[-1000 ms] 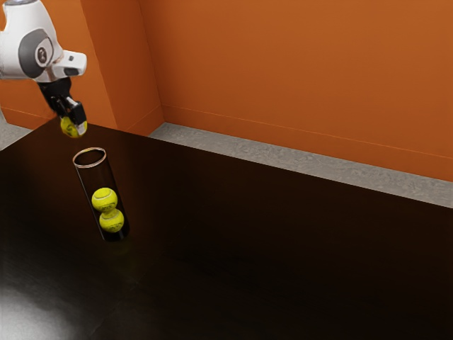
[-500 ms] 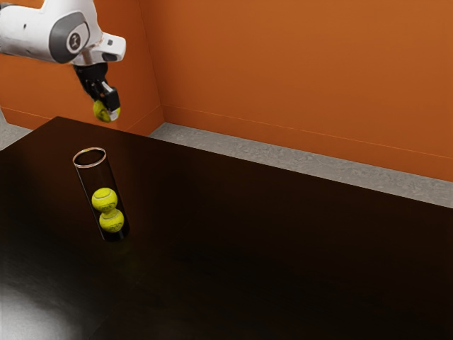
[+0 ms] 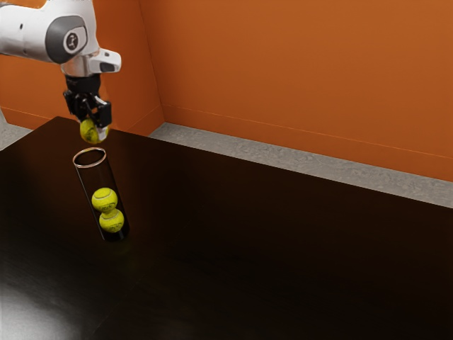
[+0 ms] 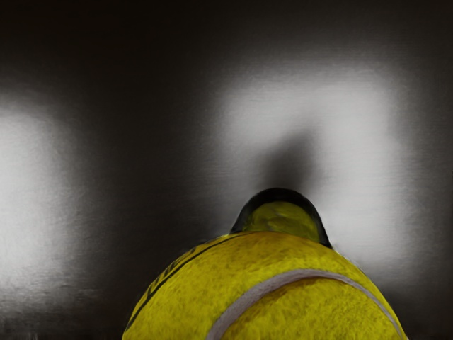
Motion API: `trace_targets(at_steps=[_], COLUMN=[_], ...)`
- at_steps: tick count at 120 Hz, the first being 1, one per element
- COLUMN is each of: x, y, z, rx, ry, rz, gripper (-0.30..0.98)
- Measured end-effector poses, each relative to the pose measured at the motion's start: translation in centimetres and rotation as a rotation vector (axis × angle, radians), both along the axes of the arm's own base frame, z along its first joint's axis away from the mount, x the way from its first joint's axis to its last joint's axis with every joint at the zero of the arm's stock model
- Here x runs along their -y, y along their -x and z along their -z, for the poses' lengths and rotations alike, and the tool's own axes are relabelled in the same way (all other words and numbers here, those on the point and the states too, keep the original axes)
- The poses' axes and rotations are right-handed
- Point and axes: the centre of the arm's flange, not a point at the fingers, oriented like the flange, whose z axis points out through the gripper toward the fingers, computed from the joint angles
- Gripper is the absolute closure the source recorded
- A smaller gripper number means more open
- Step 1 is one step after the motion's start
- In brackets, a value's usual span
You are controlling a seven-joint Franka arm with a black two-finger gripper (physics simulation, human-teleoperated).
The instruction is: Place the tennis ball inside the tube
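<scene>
Gripper (image 3: 95,127), black and two-fingered, closed on a fuzzy yellow tennis ball (image 3: 89,132): I hold it above the rim of the clear cylindrical tube (image 3: 100,177), inside which two yellow balls (image 3: 104,199) rest stacked.

The tennis ball (image 3: 88,132) has moved lower and closer to the tube's (image 3: 97,178) mouth.

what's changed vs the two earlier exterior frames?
The gripper carried the held tennis ball up and toward the exterior view's right, then down and partway back left; it now appears just above the tube's rim. The hand also turned. No grasp or release. Tube and its two balls unchanged.
</scene>
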Motion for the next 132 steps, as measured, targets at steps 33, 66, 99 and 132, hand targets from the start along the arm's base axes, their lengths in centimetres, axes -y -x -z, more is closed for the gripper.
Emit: trace_targets(at_steps=[33, 66, 99, 132], x=[-0.1, -0.7, -0.4, 5.9], y=[1.3, 2.0, 2.1, 2.6], z=[0.1, 0.3, 0.3, -6.0], rx=[-0.054, -0.086, -0.095, 0.012], ry=[0.007, 0.013, 0.036, 0.068], rz=[-0.095, -0.153, -0.17, -0.049], gripper=[0.63, 0.48, 0.16, 0.04])
